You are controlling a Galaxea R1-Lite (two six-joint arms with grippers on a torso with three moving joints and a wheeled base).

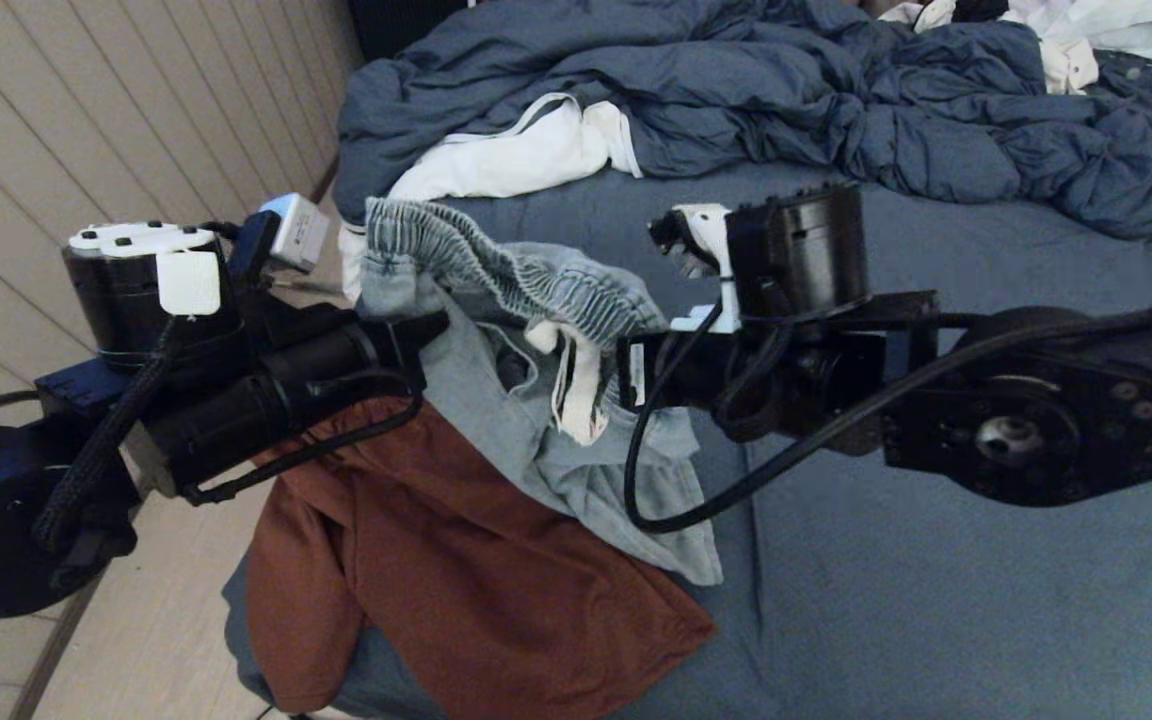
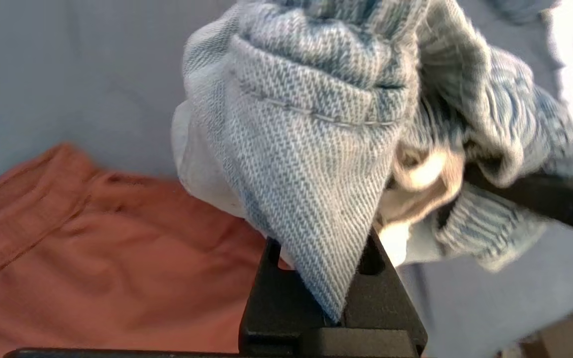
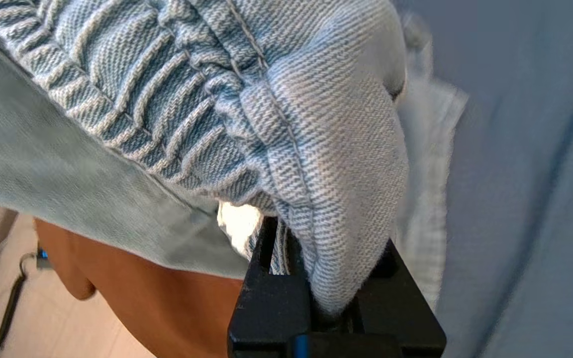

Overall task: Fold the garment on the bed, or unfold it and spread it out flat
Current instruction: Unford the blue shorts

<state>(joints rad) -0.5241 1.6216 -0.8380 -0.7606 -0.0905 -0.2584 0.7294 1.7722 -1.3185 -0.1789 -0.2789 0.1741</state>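
A pale blue denim garment (image 1: 496,290) with a gathered elastic waistband hangs above the bed (image 1: 936,580), its lower cloth draped down toward the sheet. My left gripper (image 1: 416,335) is shut on one end of the waistband (image 2: 311,164), which is pinched between its black fingers (image 2: 276,298). At the other end my right gripper (image 1: 636,370) is shut on the same garment (image 3: 276,99), a fold of denim wedged between its fingers (image 3: 266,303). A white drawstring (image 1: 576,385) dangles under the waistband.
A rust-brown garment (image 1: 416,580) lies on the sheet at the bed's near left corner, under the hanging denim. A rumpled dark blue duvet (image 1: 786,90) with white lining (image 1: 516,155) fills the far side. Wooden floor (image 1: 136,640) runs along the left.
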